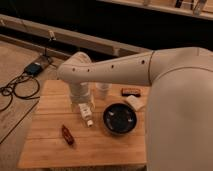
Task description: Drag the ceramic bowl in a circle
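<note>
bowl (120, 119): black, glossy, round, with pale flecks inside; on the table right of centre, toward the front.
gripper (88, 118): well above the table, pointed down under the white wrist; just left of bowl, apart from it.
grip: part open; cannot tell whether anything is held.
arm (115, 70): white, reaching in from the right across the back of the table, bent downward at its left end.
table (50, 150): pale wooden planks.
cup (103, 90): clear, behind bowl, near the back edge.
dark bar (131, 91): small, at the back, right of cup.
white piece (134, 102): just beside bowl's far right rim.
red-brown thing (67, 135): lying front left, well apart from bowl.
floor, left: cables (15, 90) and a blue box (35, 68).
</note>
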Available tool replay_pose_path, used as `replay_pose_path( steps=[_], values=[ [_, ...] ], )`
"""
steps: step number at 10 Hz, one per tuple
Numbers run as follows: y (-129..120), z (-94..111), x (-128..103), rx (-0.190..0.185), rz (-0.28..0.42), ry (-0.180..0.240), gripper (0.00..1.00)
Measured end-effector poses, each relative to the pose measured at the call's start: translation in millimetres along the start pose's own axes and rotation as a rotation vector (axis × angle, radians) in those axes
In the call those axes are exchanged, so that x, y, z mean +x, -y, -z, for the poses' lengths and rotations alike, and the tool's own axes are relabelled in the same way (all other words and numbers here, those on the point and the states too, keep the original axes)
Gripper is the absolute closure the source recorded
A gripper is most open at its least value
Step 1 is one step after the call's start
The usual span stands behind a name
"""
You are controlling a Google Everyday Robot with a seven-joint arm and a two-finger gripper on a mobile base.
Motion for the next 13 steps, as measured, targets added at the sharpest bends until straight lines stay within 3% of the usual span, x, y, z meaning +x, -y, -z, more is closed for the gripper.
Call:
replay_pose_path(
  steps=[8,13],
  values=[
    [0.9,-0.3,0.3,0.001,-0.001,-0.001,0.35],
    [45.3,-32.2,5.6,0.032,0.034,-0.047,0.35]
  ],
)
